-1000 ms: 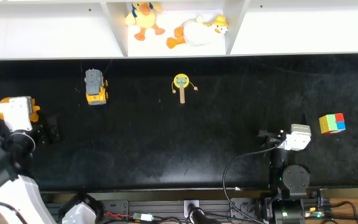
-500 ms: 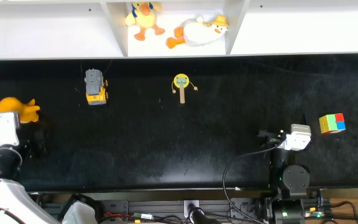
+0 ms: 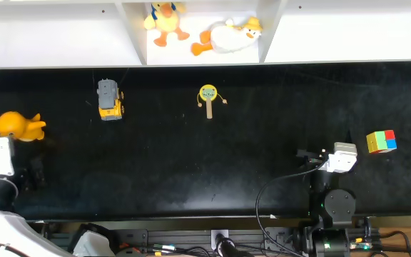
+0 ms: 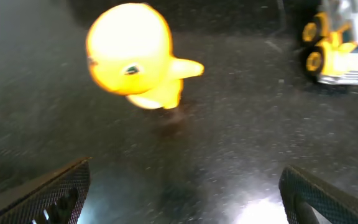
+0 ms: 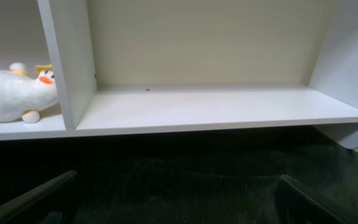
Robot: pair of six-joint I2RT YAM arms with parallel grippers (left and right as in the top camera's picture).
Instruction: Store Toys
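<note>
1. Noted glossy, rounded orange-yellow toy duck (image 3: 20,126) on matte black table (image 3: 191,171), near its left end.
2. Found left gripper (image 4: 185,199) well above and short of the duck, not touching; ribbed dark fingers (image 4: 48,193) spread wide, holding nothing.
3. Found right gripper (image 5: 179,205) facing flat white shelf (image 5: 216,106); fingers wide apart, empty.
4. Logged boxy toy truck (image 3: 109,98), round-headed stick rattle (image 3: 207,96) and colour-block cube (image 3: 381,141) on the table, well apart.
5. Logged yellow plush duck (image 3: 166,18) and white plush duck (image 3: 227,36) in the shelf's middle compartment.
</note>
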